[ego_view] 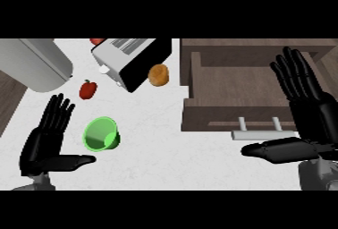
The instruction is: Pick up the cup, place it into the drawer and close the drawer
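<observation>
A green cup stands upright on the white counter, its mouth facing the view. My left hand stands just left of it, fingers straight and thumb out, holding nothing. The brown wooden drawer is pulled open at the right, with a pale bar handle on its front. My right hand is over the drawer's right side, fingers straight up and thumb pointing left beside the handle, not touching the cup.
A silver toaster sits at the back centre. Beside it lie a brown bread roll and a red pepper. A large grey cylinder fills the back left corner.
</observation>
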